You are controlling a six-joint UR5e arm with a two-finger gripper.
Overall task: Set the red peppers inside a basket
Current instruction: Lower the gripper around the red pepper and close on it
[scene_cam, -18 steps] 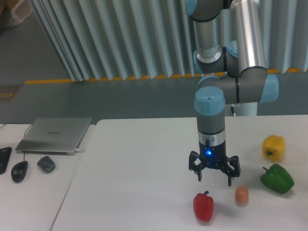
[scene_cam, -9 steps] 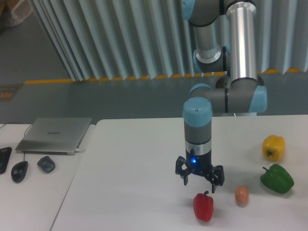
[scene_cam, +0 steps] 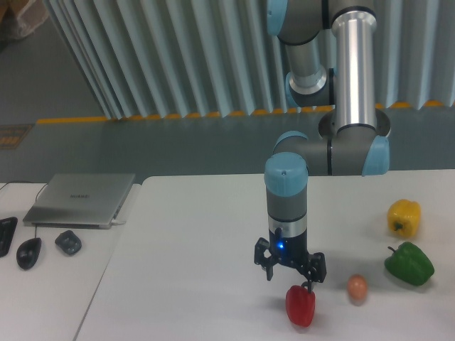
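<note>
We hold our gripper (scene_cam: 290, 268) spread wide and empty just above the red pepper (scene_cam: 301, 306), which lies on its side at six o'clock on the table (scene_cam: 192, 284), presumably ready to straddle it.

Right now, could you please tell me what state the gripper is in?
Gripper: open, fingers spread, holding nothing; it hangs just above the red pepper.
</note>
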